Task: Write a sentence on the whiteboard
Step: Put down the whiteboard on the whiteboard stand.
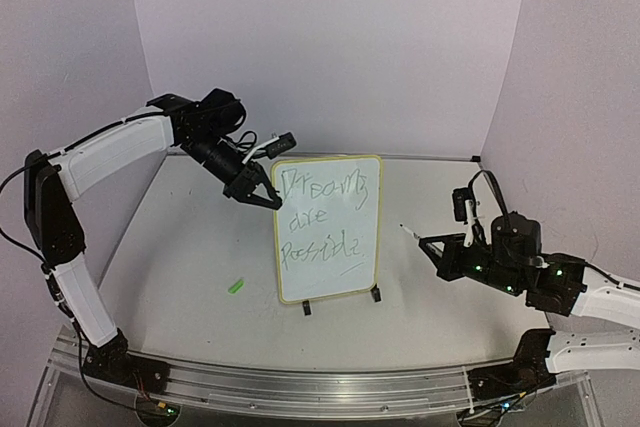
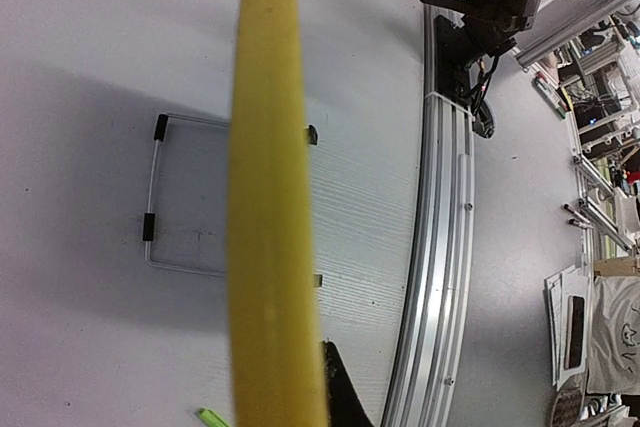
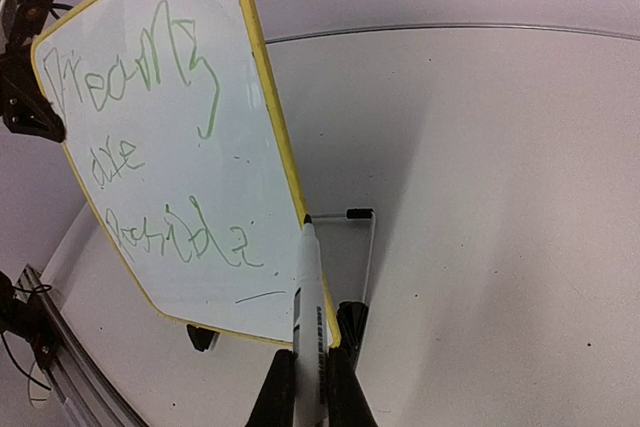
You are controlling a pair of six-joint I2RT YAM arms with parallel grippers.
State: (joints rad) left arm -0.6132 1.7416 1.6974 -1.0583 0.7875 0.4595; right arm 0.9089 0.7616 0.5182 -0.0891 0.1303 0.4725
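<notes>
left gripper (image 1: 255, 190) only pinches the whiteboard (image 1: 330, 247) at 10 o'clock, so the right gripper (image 3: 308, 387), clamped on the marker (image 3: 308, 287), could tip it pressing hard.

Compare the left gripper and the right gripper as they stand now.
The left gripper is up at the whiteboard's top left edge, clamped on its yellow frame; the right gripper is off to the board's right, apart from it. The left holds the board; the right holds a marker, tip aimed at the board. Both are shut on something and point toward the board bearing the sentence.
</notes>
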